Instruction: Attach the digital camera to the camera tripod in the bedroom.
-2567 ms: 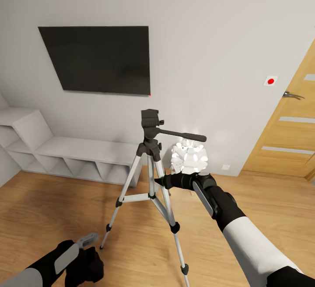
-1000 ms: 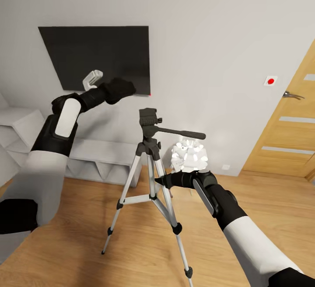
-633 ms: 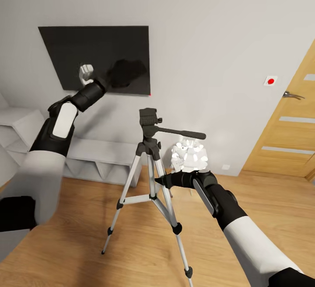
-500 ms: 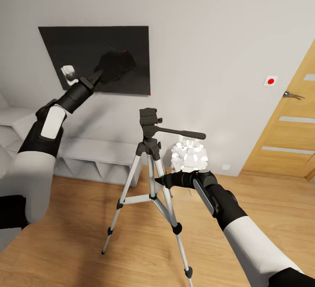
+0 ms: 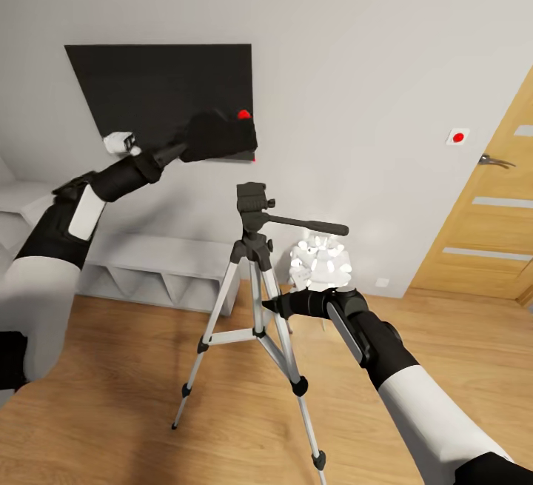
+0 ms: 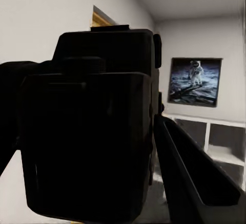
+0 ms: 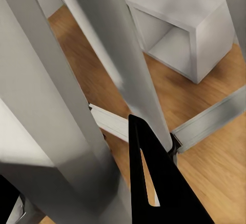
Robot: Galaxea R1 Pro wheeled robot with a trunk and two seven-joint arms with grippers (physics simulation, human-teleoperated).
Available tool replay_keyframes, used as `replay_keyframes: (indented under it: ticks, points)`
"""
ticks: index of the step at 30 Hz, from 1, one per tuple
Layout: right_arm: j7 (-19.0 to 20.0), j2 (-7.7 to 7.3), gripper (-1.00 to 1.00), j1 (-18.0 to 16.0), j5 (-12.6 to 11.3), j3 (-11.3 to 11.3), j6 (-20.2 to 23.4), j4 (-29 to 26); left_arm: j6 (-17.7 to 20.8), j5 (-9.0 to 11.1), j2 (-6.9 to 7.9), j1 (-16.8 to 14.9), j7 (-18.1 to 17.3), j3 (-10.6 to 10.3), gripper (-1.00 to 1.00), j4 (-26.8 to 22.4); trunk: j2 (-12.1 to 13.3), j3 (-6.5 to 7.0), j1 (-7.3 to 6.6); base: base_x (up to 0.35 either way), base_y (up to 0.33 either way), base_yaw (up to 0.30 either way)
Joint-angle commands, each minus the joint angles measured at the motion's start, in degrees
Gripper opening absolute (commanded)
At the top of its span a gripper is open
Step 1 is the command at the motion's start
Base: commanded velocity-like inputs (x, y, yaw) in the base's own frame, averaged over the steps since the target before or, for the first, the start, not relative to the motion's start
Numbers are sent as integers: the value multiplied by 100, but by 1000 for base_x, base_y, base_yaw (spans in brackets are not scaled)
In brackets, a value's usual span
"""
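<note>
The digital camera [image 5: 220,135], a small boxy black body with a red dot, is pinched in the left gripper [image 5: 194,146] jaws, held high in front of the wall TV [image 5: 148,92], up and left of the camera tripod [image 5: 255,278] head. It looks rigid, light and probably smooth-sided, so a firm hold across the flat sides suits it. The tripod has slim silver metal legs and black joints. The right gripper [image 5: 272,306] sits at one leg; whether its jaws clamp it I cannot tell.
</note>
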Motion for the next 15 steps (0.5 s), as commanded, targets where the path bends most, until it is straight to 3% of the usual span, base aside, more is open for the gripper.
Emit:
replay_keyframes:
  ticks: [1, 2, 6, 8, 15]
  points:
    - [-23, -2, -100, -4, 107, -1, 220, 85, -135, -94, -9, -7, -77, -49, -100, -10, -10, -12, 4, 0, 0, 0]
    - [-23, -2, -100, -4, 109, -1, 220, 85, -189, -151, -21, -7, -89, -62, -100, -10, -10, -12, 4, 0, 0, 0]
    - [-23, -2, -100, -4, 123, 7, 220, 64, -628, -820, -152, -7, -85, -213, -100, 33, -10, -12, 4, 0, 0, 0]
    - [-34, -2, -100, -4, 137, 7, 220, 61, -798, -1015, -198, -7, -67, -245, -100, 54, -10, -12, 4, 0, 0, 0]
    - [-111, -2, -100, -4, 244, 8, 220, 59, -929, -1093, -238, -7, -58, -249, -100, 115, -10, -12, 4, 0, 0, 0]
